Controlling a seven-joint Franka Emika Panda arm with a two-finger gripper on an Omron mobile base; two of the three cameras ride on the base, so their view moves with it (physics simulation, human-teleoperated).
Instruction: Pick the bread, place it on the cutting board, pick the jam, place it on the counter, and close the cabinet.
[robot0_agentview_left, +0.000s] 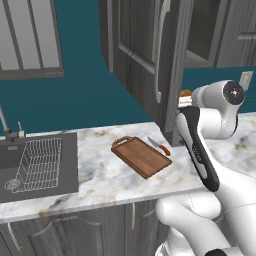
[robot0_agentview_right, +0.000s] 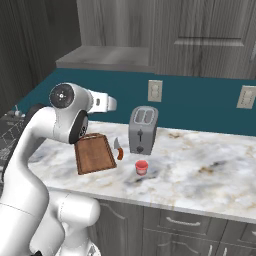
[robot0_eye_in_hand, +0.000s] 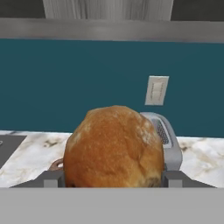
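The bread (robot0_eye_in_hand: 114, 146), a round golden-brown bun, sits between my fingertips (robot0_eye_in_hand: 54, 179) in the hand view, so my gripper (robot0_eye_in_hand: 113, 180) is shut on it. In the left base view a sliver of the bread (robot0_agentview_left: 185, 93) shows at the gripper (robot0_agentview_left: 184, 101), just past the edge of the open cabinet door (robot0_agentview_left: 142, 55). The gripper is held in the air above the counter (robot0_agentview_left: 100, 175). The cutting board (robot0_agentview_left: 141, 156) (robot0_agentview_right: 95, 153) lies bare below and to the left. A small red container stands on the counter (robot0_agentview_right: 200, 170) in front of the toaster.
A knife (robot0_agentview_left: 159, 146) (robot0_agentview_right: 119, 150) lies beside the board. The silver toaster (robot0_agentview_right: 143, 130) (robot0_eye_in_hand: 168, 142) stands at the back wall. A sink with a wire dish rack (robot0_agentview_left: 40, 162) is at the left. The cabinet door juts out over the counter.
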